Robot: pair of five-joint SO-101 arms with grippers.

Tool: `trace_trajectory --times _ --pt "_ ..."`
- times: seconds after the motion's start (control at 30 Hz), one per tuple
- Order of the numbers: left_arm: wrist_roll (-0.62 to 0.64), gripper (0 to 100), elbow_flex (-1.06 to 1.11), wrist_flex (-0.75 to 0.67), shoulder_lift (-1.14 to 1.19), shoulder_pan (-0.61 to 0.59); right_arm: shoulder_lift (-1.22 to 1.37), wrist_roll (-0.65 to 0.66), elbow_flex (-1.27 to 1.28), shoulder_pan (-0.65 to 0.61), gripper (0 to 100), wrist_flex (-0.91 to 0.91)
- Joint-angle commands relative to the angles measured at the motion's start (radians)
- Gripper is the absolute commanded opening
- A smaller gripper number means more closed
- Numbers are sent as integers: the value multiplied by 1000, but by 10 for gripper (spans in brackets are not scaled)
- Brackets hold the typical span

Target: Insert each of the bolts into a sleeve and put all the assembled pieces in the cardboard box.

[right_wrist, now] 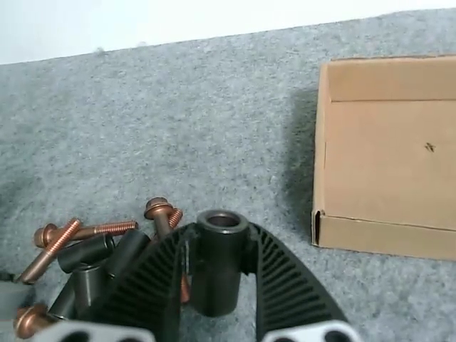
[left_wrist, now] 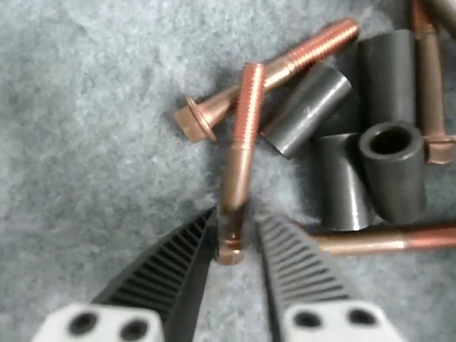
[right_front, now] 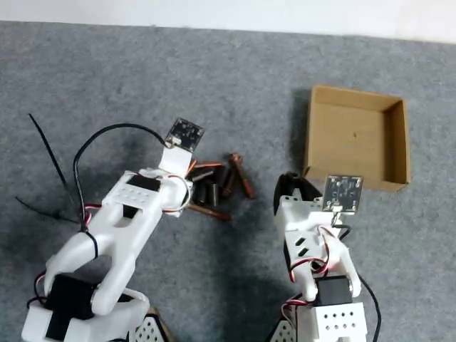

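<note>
My left gripper (left_wrist: 234,214) is open around the head end of a copper bolt (left_wrist: 241,142), whose threaded tip rests across another bolt (left_wrist: 278,68) in the pile. Several dark sleeves (left_wrist: 392,167) lie beside it. From above, this gripper (right_front: 189,189) sits at the pile's (right_front: 217,187) left edge. My right gripper (right_wrist: 217,231) is shut on a dark sleeve (right_wrist: 217,267), held upright with its bore facing up. In the high view the right gripper (right_front: 288,187) hangs between the pile and the cardboard box (right_front: 353,135), which holds nothing.
Grey felt covers the table (right_front: 214,78). The box's front wall (right_wrist: 385,235) stands just right of the held sleeve. More bolts (right_wrist: 78,231) and sleeves (right_wrist: 92,253) lie to its left. Black cables (right_front: 50,157) trail off the left arm.
</note>
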Motion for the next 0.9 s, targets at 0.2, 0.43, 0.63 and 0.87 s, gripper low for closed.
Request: trace_trajectory --times 0.2,0.43,0.63,0.87 --pt "-8 140 -28 2 -2 1 -19 11 -13 -1 9 -31" --pt "-8 140 -28 3 -1 -5 -19 11 -13 -1 9 -31" --pt "-8 140 -28 2 1 -5 -19 11 -13 -1 9 -31" --pt "-8 139 -130 55 108 -7 -19 11 -13 -1 9 -31"
